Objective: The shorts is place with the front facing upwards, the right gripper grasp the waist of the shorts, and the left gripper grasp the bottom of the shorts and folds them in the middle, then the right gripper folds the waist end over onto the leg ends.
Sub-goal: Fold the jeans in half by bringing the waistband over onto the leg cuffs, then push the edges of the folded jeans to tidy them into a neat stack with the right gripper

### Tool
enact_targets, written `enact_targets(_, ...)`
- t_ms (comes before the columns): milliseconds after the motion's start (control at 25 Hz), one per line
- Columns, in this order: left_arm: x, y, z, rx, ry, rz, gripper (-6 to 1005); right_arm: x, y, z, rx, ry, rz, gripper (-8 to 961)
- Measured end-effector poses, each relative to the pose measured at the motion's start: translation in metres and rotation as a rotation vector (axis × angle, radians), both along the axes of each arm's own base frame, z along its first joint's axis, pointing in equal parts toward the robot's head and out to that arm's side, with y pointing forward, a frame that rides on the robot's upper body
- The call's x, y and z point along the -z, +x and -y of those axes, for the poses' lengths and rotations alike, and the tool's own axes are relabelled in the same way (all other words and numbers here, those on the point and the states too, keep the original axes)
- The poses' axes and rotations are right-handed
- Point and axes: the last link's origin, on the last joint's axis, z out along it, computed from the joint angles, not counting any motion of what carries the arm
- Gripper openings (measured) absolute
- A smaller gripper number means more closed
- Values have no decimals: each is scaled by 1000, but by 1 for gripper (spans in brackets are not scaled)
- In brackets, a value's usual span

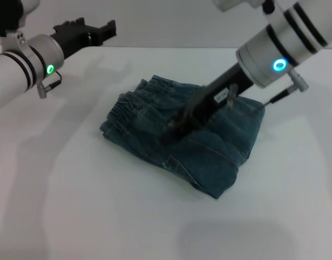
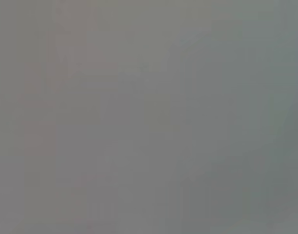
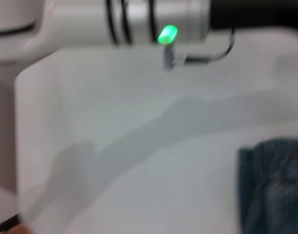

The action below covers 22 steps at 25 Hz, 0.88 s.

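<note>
Left arm [image 1: 17, 65]: white cylinder, black rings, silver collar, round green light, small metal plug with thin cable; black claw, left gripper [image 1: 98, 30]. Right arm [image 1: 285, 46]: white, black rings, blue-lit ring, white label; slim black right gripper [image 1: 174, 127].

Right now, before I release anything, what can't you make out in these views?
- Right gripper: fingertips blur into the folded denim shorts in the head view; grip unclear.
- Leg hems: hidden under the fold.
- Left gripper, raised far left: finger gap unreadable.
- Left wrist view: blank grey.
- Right wrist view: shorts cut off by the edge.
</note>
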Motion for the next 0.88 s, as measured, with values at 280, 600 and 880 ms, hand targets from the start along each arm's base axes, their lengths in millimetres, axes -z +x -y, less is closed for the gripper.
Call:
enact_targets(280,-7,-2,-2,-4,24,10,834,7,23,16,50,-73,58,566)
enact_targets(600,-7,7,-7,15,28,5,834,1,56,23,122,-70,123,566)
enact_targets(880,-6,9,-7,18,27,9,834,-2,73,17,154,-1,139,566)
